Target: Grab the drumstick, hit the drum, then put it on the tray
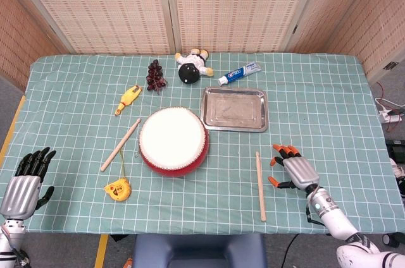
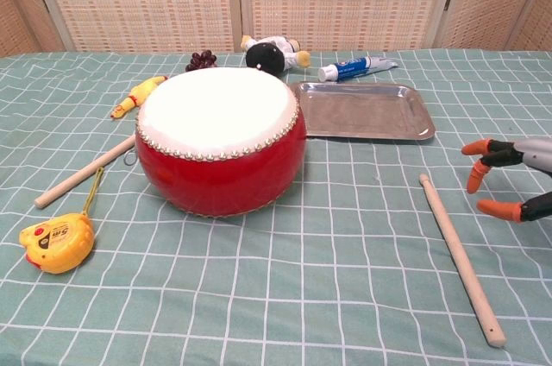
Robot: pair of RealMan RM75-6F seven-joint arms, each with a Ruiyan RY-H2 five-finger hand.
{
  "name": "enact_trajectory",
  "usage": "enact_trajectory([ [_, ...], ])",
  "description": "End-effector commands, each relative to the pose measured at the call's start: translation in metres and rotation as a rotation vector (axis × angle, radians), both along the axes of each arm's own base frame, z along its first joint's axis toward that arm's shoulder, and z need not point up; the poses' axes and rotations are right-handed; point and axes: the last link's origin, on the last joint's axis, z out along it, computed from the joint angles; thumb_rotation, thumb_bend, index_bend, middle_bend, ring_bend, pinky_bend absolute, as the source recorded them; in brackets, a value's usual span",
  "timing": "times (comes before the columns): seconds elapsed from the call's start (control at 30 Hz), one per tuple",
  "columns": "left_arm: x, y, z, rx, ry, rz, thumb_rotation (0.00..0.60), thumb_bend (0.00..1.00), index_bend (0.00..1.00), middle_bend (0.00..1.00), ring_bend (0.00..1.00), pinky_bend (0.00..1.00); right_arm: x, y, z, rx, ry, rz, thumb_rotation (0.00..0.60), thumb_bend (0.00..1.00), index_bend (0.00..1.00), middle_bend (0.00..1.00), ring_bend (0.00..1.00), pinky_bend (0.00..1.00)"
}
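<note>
Drumsticks lie on the bench [image 1: 316, 97], and I count two. One drumstick [image 1: 260, 176] is at the lower right of the head view, just left of my right hand [image 1: 293, 170]. The other stick [image 1: 120, 145] lies slanted on the left side of the drum [image 1: 173, 140].

My right hand is spread, with its orange fingertips [image 1: 276, 161] apart and pointing at the near drumstick. It is near the stick but holds nothing. My left hand [image 1: 25, 181] is at the lower left corner of the head view, by the bench edge. Its black fingers are apart too, and it holds nothing.

Only the head view shows my left hand. The chest view shows just the orange tips and a bit of my right hand [image 2: 511, 176] at the right edge. The chest view also shows the red side of the drum [image 2: 220, 137], while the head view shows mostly its white top.

I count one drum, in the middle of the bench. One shiny tray [image 1: 234, 109] sits just to its upper right, with nothing in it. One yellow tape measure [image 1: 117, 189] is at the lower left of the drum. Along the far side I count one yellow toy [image 1: 127, 98], one bunch of dark grapes [image 1: 155, 75], one doll [image 1: 193, 66] and one tube of toothpaste [image 1: 238, 74].
</note>
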Motion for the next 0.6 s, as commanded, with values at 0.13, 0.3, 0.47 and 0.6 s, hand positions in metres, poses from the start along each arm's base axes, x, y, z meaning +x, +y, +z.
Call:
enact_trajectory([
  [0.13, -0.002, 0.002, 0.000, -0.003, -0.001, 0.003, 0.600, 0.30, 0.03, 0.00, 0.00, 0.03, 0.004, -0.014, -0.017, 0.023, -0.011, 0.005, 0.311, 0.41, 0.36, 0.02, 0.00, 0.00],
  [0.3, -0.002, 0.004, -0.001, -0.006, -0.003, 0.001, 0.600, 0.30, 0.03, 0.00, 0.00, 0.03, 0.008, -0.021, -0.028, 0.043, -0.008, 0.021, 0.311, 0.41, 0.36, 0.02, 0.00, 0.00],
  [0.47, -0.004, 0.004, -0.002, -0.003, -0.005, 0.007, 0.600, 0.30, 0.03, 0.00, 0.00, 0.03, 0.021, -0.026, -0.040, 0.063, -0.028, 0.054, 0.310, 0.41, 0.37, 0.02, 0.00, 0.00],
  [0.6, -0.006, 0.004, -0.001, -0.002, -0.005, 0.012, 0.600, 0.30, 0.03, 0.00, 0.00, 0.03, 0.035, -0.030, -0.050, 0.081, -0.047, 0.101, 0.310, 0.41, 0.37, 0.02, 0.00, 0.00],
])
